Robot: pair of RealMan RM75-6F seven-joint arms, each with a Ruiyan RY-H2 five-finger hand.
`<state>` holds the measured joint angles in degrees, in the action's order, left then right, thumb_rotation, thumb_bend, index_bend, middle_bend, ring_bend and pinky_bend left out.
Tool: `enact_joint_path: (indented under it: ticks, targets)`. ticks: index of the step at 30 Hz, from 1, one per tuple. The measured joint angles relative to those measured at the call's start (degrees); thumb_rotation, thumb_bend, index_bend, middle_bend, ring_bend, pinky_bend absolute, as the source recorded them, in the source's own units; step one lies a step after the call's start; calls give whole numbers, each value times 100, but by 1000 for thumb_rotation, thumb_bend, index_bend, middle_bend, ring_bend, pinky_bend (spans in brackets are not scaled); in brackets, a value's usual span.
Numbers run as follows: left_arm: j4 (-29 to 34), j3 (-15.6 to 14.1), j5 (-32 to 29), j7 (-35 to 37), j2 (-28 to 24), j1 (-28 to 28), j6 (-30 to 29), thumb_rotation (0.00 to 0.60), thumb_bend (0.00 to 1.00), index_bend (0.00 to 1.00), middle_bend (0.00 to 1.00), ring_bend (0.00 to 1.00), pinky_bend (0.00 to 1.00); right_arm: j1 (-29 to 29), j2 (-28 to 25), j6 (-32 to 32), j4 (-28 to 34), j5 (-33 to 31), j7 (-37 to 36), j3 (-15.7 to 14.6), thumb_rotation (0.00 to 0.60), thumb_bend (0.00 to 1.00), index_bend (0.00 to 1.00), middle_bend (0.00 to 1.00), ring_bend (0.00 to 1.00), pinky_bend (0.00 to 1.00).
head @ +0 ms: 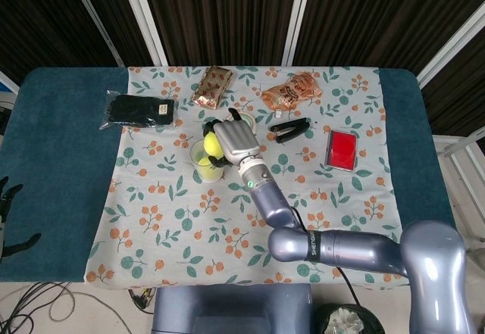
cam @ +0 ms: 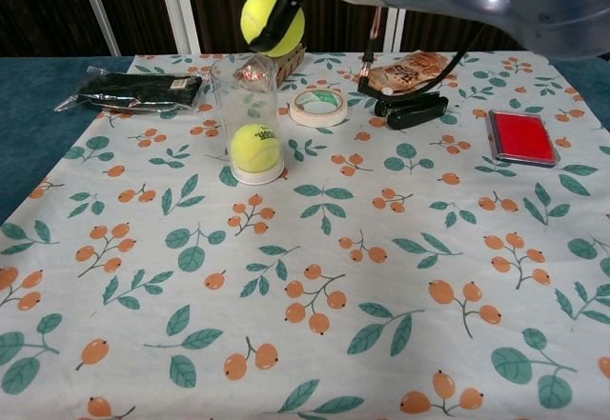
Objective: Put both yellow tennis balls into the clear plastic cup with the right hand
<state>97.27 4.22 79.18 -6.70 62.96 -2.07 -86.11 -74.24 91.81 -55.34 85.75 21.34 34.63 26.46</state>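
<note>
Above the rim of the clear plastic cup [cam: 246,120], fingers [cam: 283,22] curling around a yellow tennis ball [cam: 271,19], holding it in the air, clear of the cup. Belonging to the right hand [head: 231,141], reaching in from the near edge of the tabletop [head: 61,160] on a long grey arm [head: 326,247]. Standing upright toward the far left part of the floral cloth [cam: 315,249], the cup, with the second tennis ball [cam: 255,147] sitting at its bottom.

Lying just beyond the cup, toward the far edge: a roll of tape [cam: 317,107], a brown snack packet [head: 212,86], and an orange crinkled bag [head: 292,91]. Resting near the tape, a black stapler [cam: 412,109]; further toward the right edge, a red flat box [cam: 521,137]. Sitting at the far left edge of the cloth, a black bagged item [head: 139,110].

Held well above the left near corner of the tabletop, the left hand [head: 9,220], fingers apart, holding nothing.
</note>
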Motion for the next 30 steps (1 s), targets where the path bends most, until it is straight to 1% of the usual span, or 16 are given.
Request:
enact_joint_path:
  ticks: [4, 7, 10, 12, 15, 18, 23, 27, 30]
  targets:
    - [-13, 12, -24, 50, -24, -1, 13, 600, 0, 158, 0, 0, 0, -135, 104, -27, -57, -120, 74, 13, 600, 501, 436, 301, 429, 0]
    - [-13, 8, -21, 53, -26, -3, 18, 600, 0, 158, 0, 0, 0, -189, 176, -37, -108, -160, 63, 12, 600, 430, 409, 275, 375, 0]
    - [-9, 3, -9, 66, -29, -3, 19, 600, 0, 158, 0, 0, 0, -234, 225, -24, -149, -214, 63, -11, 600, 336, 341, 222, 286, 0]
    - [-8, 4, -9, 69, -32, -1, 11, 600, 0, 158, 0, 0, 0, -249, 235, -2, -164, -267, 61, -17, 600, 269, 277, 159, 211, 0]
    - [-7, 4, -8, 78, -37, 2, 7, 600, 0, 158, 0, 0, 0, -261, 230, 31, -171, -319, 52, -21, 600, 196, 208, 89, 146, 0]
    - [-7, 11, -16, 83, -43, 8, -7, 600, 0, 158, 0, 0, 0, -256, 184, 52, -146, -329, 25, -20, 600, 161, 169, 59, 124, 0]
    - [-9, 24, -31, 90, -47, 19, -34, 600, 0, 158, 0, 0, 0, -170, 21, 9, 6, -267, -114, 33, 600, 158, 162, 55, 122, 0]
    - [-7, 26, -28, 82, -45, 22, -46, 600, 0, 158, 0, 0, 0, 26, -304, -61, 311, -128, -244, 49, 600, 156, 162, 55, 121, 0]
    - [0, 25, -23, 84, -47, 24, -52, 600, 0, 158, 0, 0, 0, 272, -619, -160, 613, 71, -340, -13, 600, 157, 162, 55, 121, 0]
